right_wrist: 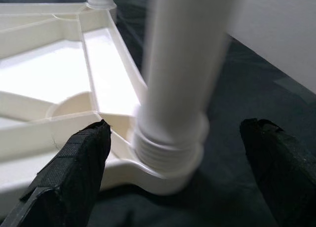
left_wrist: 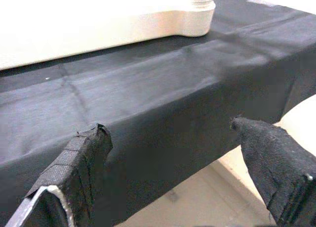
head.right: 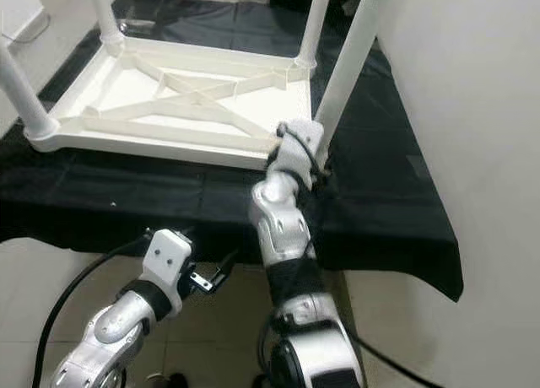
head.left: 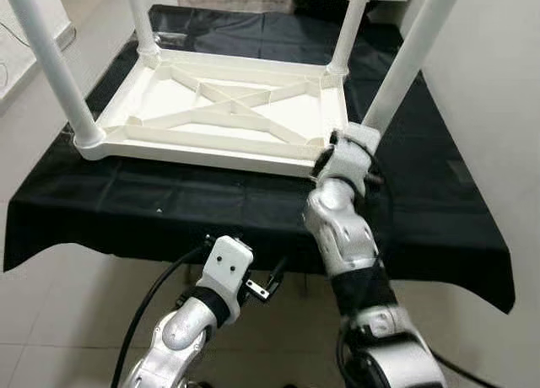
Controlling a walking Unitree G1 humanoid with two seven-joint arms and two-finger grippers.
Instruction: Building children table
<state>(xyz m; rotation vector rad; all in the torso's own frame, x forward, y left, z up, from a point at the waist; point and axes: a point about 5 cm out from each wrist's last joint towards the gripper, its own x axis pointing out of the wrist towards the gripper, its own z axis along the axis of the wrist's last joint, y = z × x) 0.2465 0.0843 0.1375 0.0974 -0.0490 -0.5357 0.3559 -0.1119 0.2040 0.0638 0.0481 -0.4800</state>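
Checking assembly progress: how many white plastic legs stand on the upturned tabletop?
4. Near-left corner leg; far-left corner leg; far-right corner leg; near-right corner leg, with the right gripper open around its threaded base. All on the white ribbed tabletop.

- The four white legs [head.left: 418, 55] of the upturned children table [head.left: 228, 110] run off the top edge, their ends unseen.
- The right pincer [right_wrist: 173, 133] is hidden behind its own wrist in the head views.
- The near leg looks blurred in the right wrist view.
- The black-draped counter [head.left: 439, 228] has its far end in view.
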